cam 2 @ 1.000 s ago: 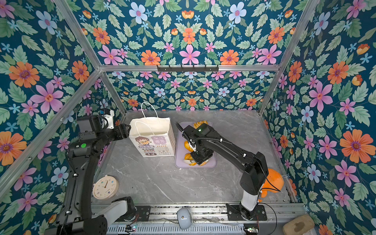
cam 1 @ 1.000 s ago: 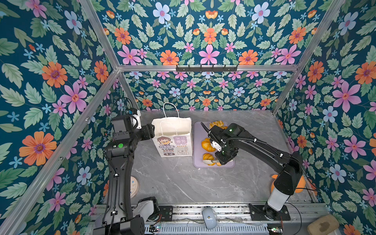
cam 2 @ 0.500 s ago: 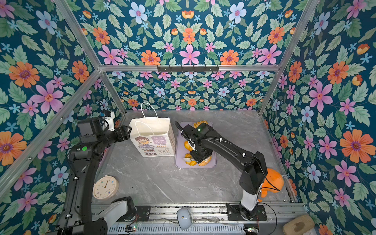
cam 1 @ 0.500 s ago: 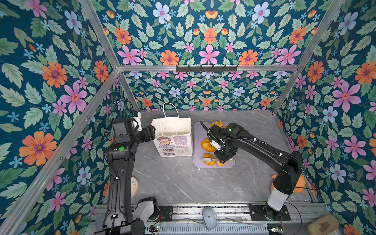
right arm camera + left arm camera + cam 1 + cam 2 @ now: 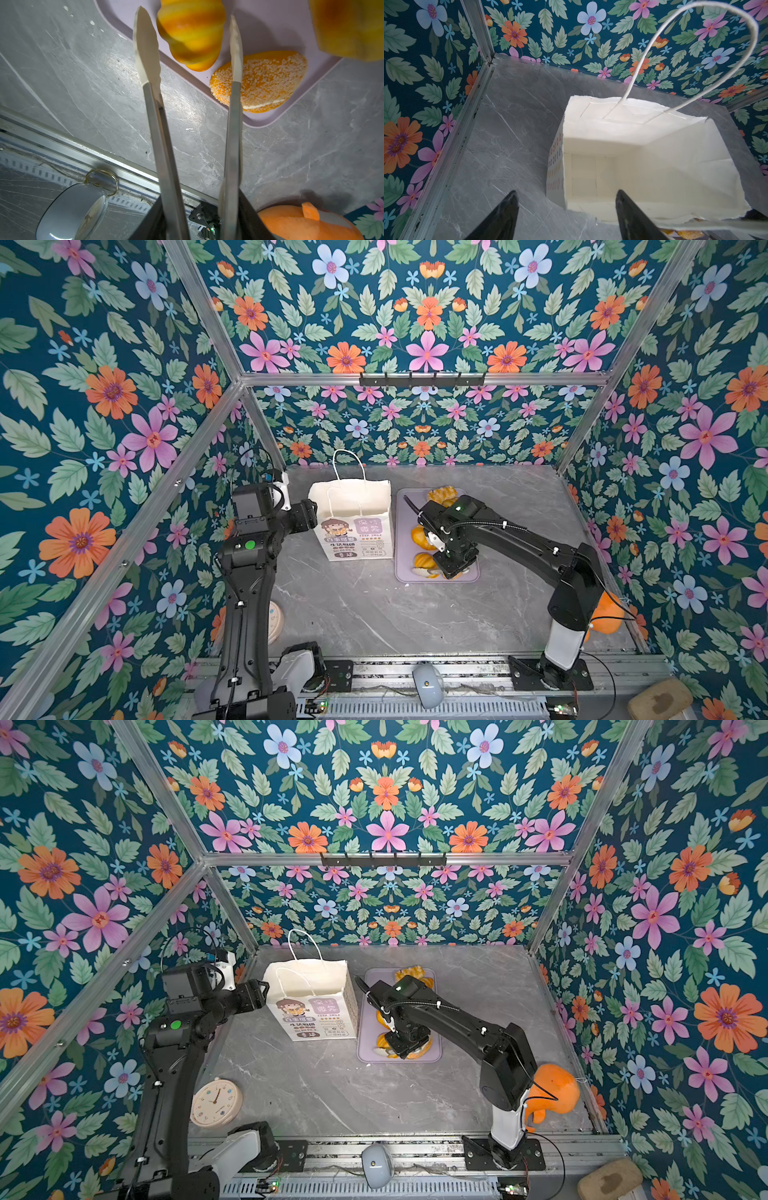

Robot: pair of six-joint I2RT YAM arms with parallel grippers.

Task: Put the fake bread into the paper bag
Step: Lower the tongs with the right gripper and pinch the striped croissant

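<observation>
One croissant (image 5: 191,35) lies between your tongs (image 5: 160,135), tips apart.
Mid-frame, your right gripper (image 5: 455,562) clamps them; left gripper (image 5: 569,216) gapes by the bag (image 5: 654,166).

**Materials & finish**

Paper bag (image 5: 654,155): matt white paper, w/ rough cord handle (image 5: 634,79). Croissant (image 5: 191,35): glossy, smooth. Crumbed roll (image 5: 264,83): rough, grainy top. Tray (image 5: 270,31): smooth matt lilac, looks plastic. Bench (image 5: 83,72): grey marble look, slight shine. Tongs (image 5: 159,128): brushed metal arms, pale matt tips.

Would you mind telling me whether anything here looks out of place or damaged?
Nothing stands out: the white paper carrier bag stands upright and open, and the glossy orange toy breads lie on the flat lilac tray.
</observation>
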